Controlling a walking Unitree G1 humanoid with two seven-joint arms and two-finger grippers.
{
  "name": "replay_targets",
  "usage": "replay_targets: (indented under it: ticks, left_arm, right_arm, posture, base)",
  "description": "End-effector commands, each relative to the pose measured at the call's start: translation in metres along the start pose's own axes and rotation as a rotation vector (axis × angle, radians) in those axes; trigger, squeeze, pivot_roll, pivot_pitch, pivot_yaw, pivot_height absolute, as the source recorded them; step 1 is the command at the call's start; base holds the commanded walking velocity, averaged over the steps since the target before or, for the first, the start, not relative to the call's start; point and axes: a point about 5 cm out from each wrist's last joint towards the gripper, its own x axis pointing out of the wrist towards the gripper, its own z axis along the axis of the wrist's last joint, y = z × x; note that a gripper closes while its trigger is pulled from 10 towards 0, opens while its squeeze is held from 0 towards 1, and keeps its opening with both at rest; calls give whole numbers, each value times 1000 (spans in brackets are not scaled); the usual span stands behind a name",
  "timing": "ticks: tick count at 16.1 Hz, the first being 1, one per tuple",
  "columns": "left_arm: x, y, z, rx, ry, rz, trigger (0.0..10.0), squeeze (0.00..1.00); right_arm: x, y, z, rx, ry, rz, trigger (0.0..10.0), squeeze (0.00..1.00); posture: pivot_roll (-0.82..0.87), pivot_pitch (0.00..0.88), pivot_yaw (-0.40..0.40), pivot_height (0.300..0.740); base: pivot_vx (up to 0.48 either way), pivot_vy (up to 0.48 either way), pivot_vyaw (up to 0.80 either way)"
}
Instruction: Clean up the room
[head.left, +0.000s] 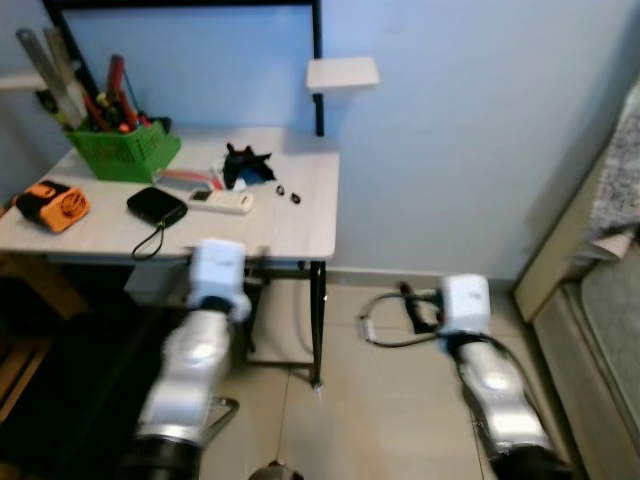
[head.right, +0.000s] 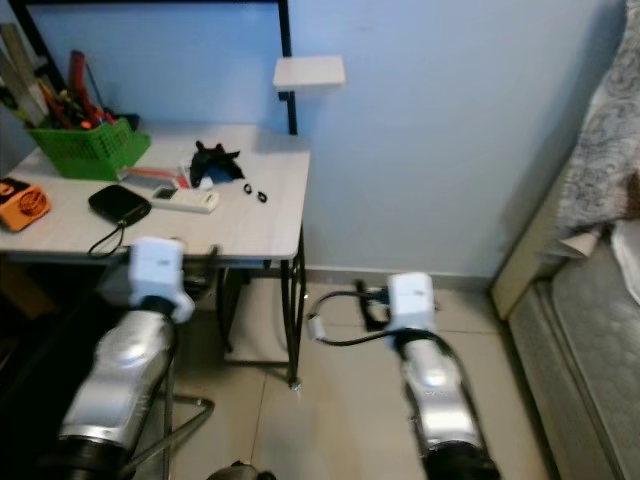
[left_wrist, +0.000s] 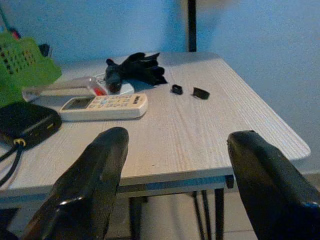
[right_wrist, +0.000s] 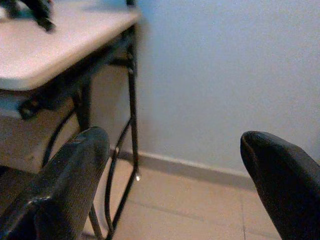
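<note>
A pale wooden table (head.left: 290, 235) holds a white remote (left_wrist: 102, 106), a crumpled black glove (left_wrist: 136, 69), a black pouch with a cord (head.left: 156, 206), two small black clips (left_wrist: 200, 93), a red-and-clear pen-like item (left_wrist: 65, 86), an orange device (head.left: 55, 205) and a green basket of tools (head.left: 125, 150). My left gripper (left_wrist: 175, 165) is open at the table's front edge, level with the top and pointing at the remote. My right gripper (right_wrist: 175, 170) is open and holds nothing, low beside the table's right leg (right_wrist: 132, 90), facing the wall.
A black cable with a black plug (head.left: 395, 320) lies on the tiled floor by the wall. A bed with a patterned cover (head.left: 610, 300) stands at the right. A small white shelf (head.left: 343, 73) sticks out above the table's back corner.
</note>
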Motion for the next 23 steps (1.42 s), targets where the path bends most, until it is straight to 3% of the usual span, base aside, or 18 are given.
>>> replay_targets:
  ticks: [1, 2, 3, 4, 5, 7, 10, 21, 22, 23]
  left_arm:
    - [-1, -2, -5, -36, -7, -36, 10000, 0]
    - [-5, -1, -8, 15, -23, -71, 10000, 0]
    - [-18, -8, -17, -105, -9, -131, 10000, 0]
    - [-19, -4, -22, -154, -28, -98, 10000, 0]
    - [-10, -2, -23, -176, -45, -67, 10000, 0]
    - [-8, -7, -23, -127, -30, -91, 10000, 0]
    - [-4, -9, -20, -174, -70, -113, 10000, 0]
    - [-4, -9, -20, -174, -70, -113, 10000, 0]
    - [6, -5, -21, -125, -25, -85, 10000, 0]
    - [6, -4, -22, -115, -14, -75, 10000, 0]
  right_arm:
    - [-5, -4, 4, -26, -38, -25, 10000, 604]
    - [-10, -4, 5, -38, -51, -29, 10000, 604]
    - [-24, -16, -6, -24, -19, -80, 10000, 584]
    - [-29, -25, -10, 73, -20, -135, 10000, 600]
    - [-28, -26, -10, 157, -24, -164, 10000, 592]
    - [-25, -19, -9, 99, -23, -129, 10000, 592]
    - [-20, -21, -8, 70, -6, -106, 10000, 596]
    - [-20, -21, -8, 70, -6, -106, 10000, 596]
    - [-8, -12, -10, 66, 23, -67, 10000, 573]
    - [-7, -10, -10, 67, 26, -60, 10000, 573]
  posture:
    - [-102, 0, 69, 740]
    - [-103, 0, 67, 740]
    - [-105, 0, 68, 740]
    - [-110, 0, 64, 740]
    - [-121, 0, 61, 740]
    - [-120, 0, 55, 740]
    - [-121, 0, 57, 740]
    - [-121, 0, 57, 740]
    - [-89, 0, 48, 740]
    - [-87, 0, 47, 740]
  base:
    - [0, 0, 0]
    - [0, 0, 0]
    - [0, 0, 0]
    - [0, 0, 0]
    - [0, 0, 0]
    - [0, 0, 0]
    - [0, 0, 0]
    - [0, 0, 0]
    - [0, 0, 0]
    - [0, 0, 0]
